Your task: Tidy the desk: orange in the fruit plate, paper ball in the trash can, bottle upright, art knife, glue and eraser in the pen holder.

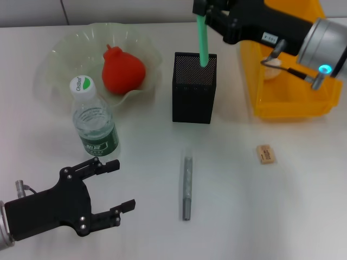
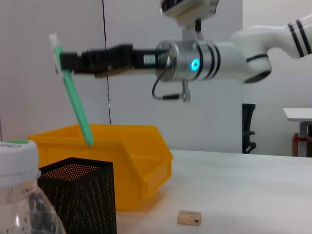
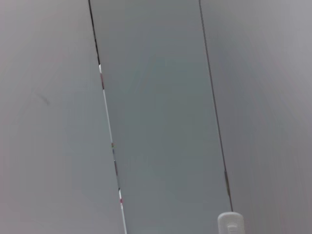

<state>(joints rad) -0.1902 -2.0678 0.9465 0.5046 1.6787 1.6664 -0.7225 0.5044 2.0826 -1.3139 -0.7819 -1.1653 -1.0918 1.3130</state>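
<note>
A slim green glue stick (image 1: 203, 40) is clamped at its upper end by the right gripper (image 1: 201, 9), and its lower tip is held at the mouth of the square black mesh pen holder (image 1: 193, 97), near the far edge of the desk. The red orange is seated in the fluted translucent fruit plate (image 1: 59, 57) at the far left corner. The clear bottle (image 1: 95, 123) is stood upright just beside it. A lumpy white paper ball (image 1: 272, 69) is seen inside the bright yellow trash can (image 1: 293, 103) at the far right. The grey art knife (image 1: 187, 187) is laid flat mid-desk, the tan eraser (image 1: 265, 154) towards the right edge. The left gripper (image 1: 111, 187) is parked at the near left corner, black fingers spread apart
</note>
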